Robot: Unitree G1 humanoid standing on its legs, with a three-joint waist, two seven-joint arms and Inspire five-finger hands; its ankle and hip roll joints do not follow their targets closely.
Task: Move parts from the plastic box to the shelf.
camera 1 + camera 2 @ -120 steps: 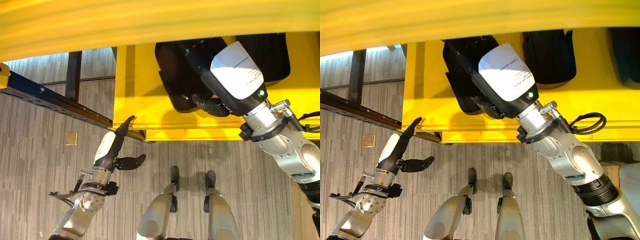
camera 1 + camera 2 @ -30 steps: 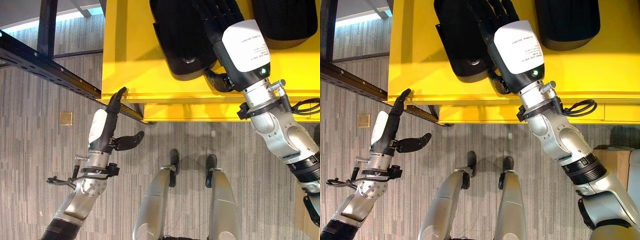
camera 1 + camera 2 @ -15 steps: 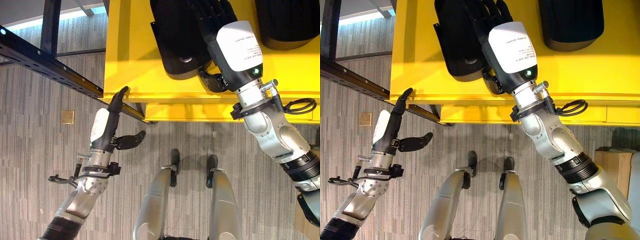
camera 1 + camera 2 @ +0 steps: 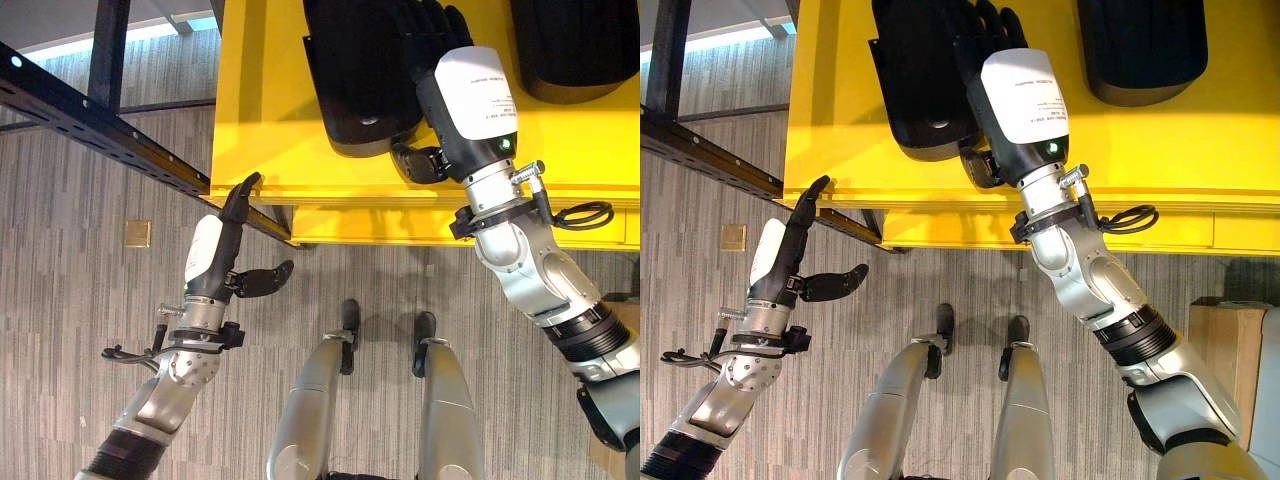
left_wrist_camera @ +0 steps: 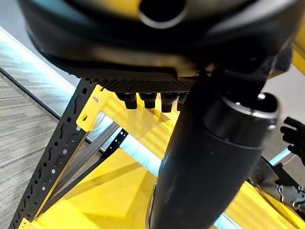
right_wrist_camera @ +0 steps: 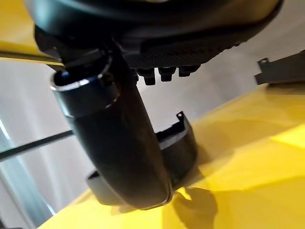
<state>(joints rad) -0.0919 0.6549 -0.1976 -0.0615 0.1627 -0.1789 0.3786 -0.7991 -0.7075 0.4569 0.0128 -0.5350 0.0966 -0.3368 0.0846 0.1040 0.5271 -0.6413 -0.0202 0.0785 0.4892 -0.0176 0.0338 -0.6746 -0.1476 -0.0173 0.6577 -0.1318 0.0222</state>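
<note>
Right hand above the shelf beside the black part

The right hand [image 4: 440, 45] hovers above the yellow shelf [image 4: 260, 120], fingers straight along the black part [image 4: 360, 75] just to its left — long axes parallel; the left hand [image 4: 225, 240] hangs open, well apart.

Left robot hand [image 5: 209, 157] w/ fingers straight, near yellow shelf [image 5: 95, 205], black upright [image 5: 52, 167].
</note>
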